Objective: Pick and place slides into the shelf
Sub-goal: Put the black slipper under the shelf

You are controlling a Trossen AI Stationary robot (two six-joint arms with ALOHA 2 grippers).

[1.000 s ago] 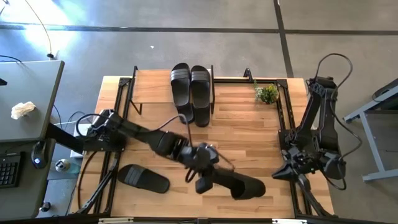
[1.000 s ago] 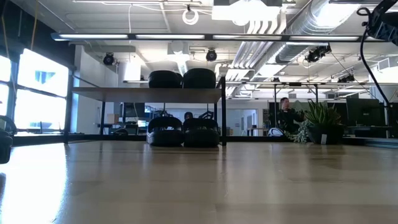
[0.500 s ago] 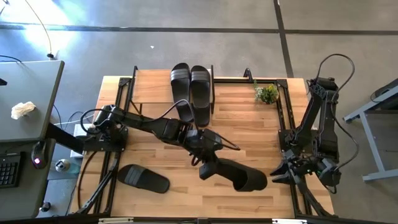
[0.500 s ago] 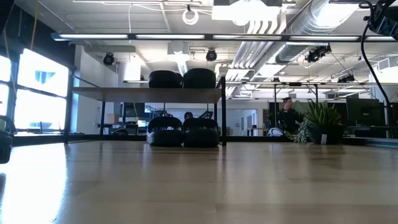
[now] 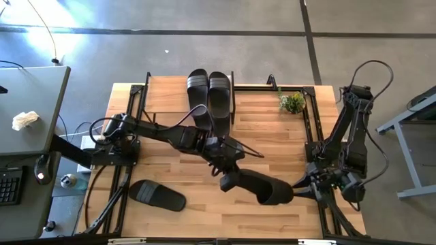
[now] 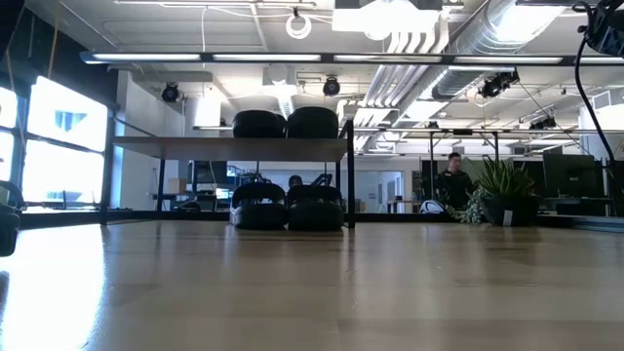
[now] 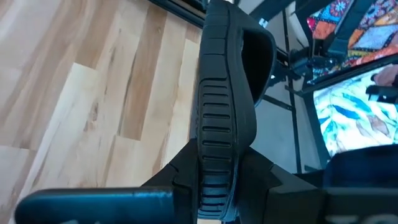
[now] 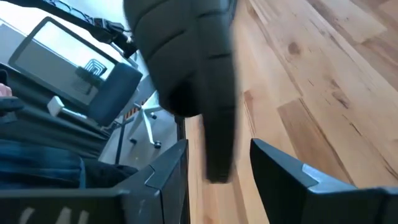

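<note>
My left gripper (image 5: 228, 177) is shut on a black slide (image 5: 262, 190) above the table's near middle. My right gripper (image 5: 301, 189) is open at that slide's far, strap end (image 8: 199, 74), one finger on either side of it; I cannot tell whether they touch it. The shelf (image 5: 167, 95) stands at the table's far edge. Two slides (image 6: 285, 124) lie on its top board and two (image 6: 288, 207) stand under it on the table. One more slide (image 5: 157, 195) lies sole-down near the front left. My left gripper pinches the slide's end opposite the strap (image 7: 214, 180) between its two fingers. The fingers slant down from the table's left and lie along the slide. The slide stands on its side edge, ridged rim toward the wrist camera, pointing away from the fingers and clear of the table.
A small potted plant (image 5: 291, 102) stands at the far right of the table. Black frame rails (image 5: 313, 129) run along the table's sides. A grey desk (image 5: 30, 109) stands left of the table. A person (image 6: 453, 177) stands in the room beyond.
My left gripper has swung a little toward the table's far edge and right with the slide, which stays lifted, its strap end now between the right gripper's fingers. My right gripper has opened and tipped down slightly.
</note>
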